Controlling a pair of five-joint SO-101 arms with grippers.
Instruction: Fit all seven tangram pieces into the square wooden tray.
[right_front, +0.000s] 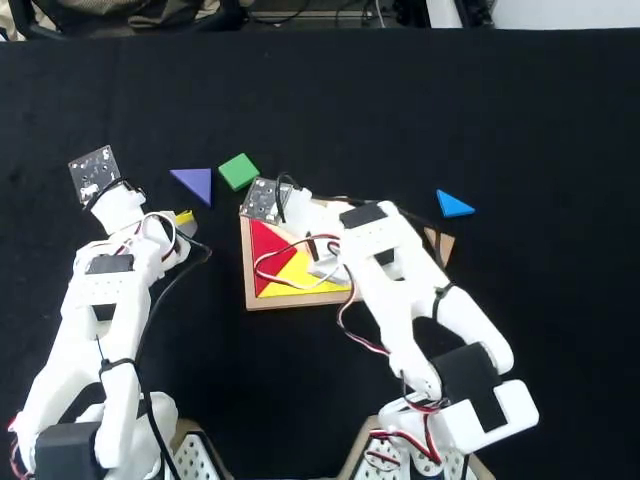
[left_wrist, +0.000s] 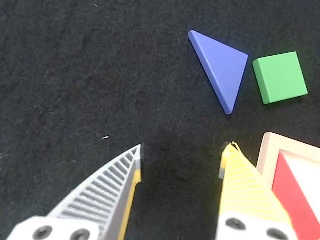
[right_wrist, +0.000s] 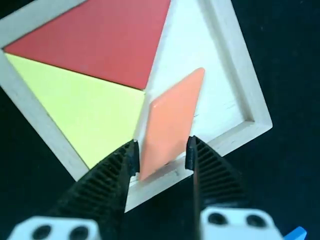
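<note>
Two white arms sit nearest in the overhead shot. The left arm (right_front: 95, 320) stops short of the purple triangle (right_front: 193, 184) and green square (right_front: 238, 171). The right arm (right_front: 400, 290) lies across the wooden tray (right_front: 300, 297), hiding its far side. Black cloth (right_front: 450, 110) covers the table, with cables (right_front: 300, 15) past the far edge. Red triangle (right_front: 266, 248) and yellow triangle (right_front: 300, 272) lie in the tray. The blue triangle (right_front: 453, 205) is alone to the right, with open cloth around it.

Left wrist now: the left gripper (left_wrist: 184, 150) hangs over bare cloth, fingers spread, nothing between them. Purple triangle and green square are ahead, the tray's corner just beside.

Right wrist: the right gripper (right_wrist: 161, 150) pinches the orange piece (right_wrist: 172, 117), tilted over the tray's bare floor beside both triangles, low end at the rim.
</note>
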